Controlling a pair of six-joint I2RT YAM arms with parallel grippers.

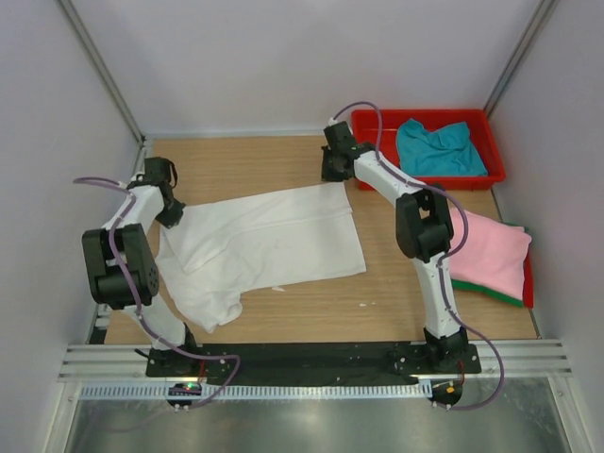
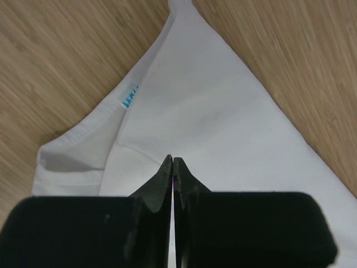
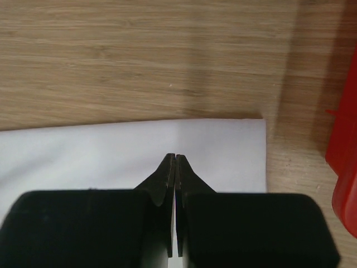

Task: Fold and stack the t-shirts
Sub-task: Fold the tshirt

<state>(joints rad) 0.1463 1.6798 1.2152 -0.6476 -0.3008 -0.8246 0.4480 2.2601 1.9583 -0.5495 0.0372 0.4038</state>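
Note:
A white t-shirt [image 1: 264, 241] lies partly folded on the wooden table, one sleeve toward the near left. My left gripper [image 1: 170, 212] is shut at its far-left edge by the collar; the left wrist view shows the tips [image 2: 173, 159] closed on the white cloth [image 2: 223, 123], with creases running to them. My right gripper [image 1: 332, 173] is shut at the far-right corner; the right wrist view shows the tips [image 3: 175, 156] closed on the cloth [image 3: 111, 151]. A teal t-shirt [image 1: 439, 146] lies crumpled in the red tray [image 1: 425, 114]. A folded pink t-shirt [image 1: 491, 250] lies on a green one [image 1: 486, 291] at the right.
The red tray stands at the back right, its wall close to my right gripper [image 3: 343, 167]. A red edge [image 1: 528, 283] shows beside the pink and green stack. White walls close in on the left, back and right. A metal rail runs along the near edge.

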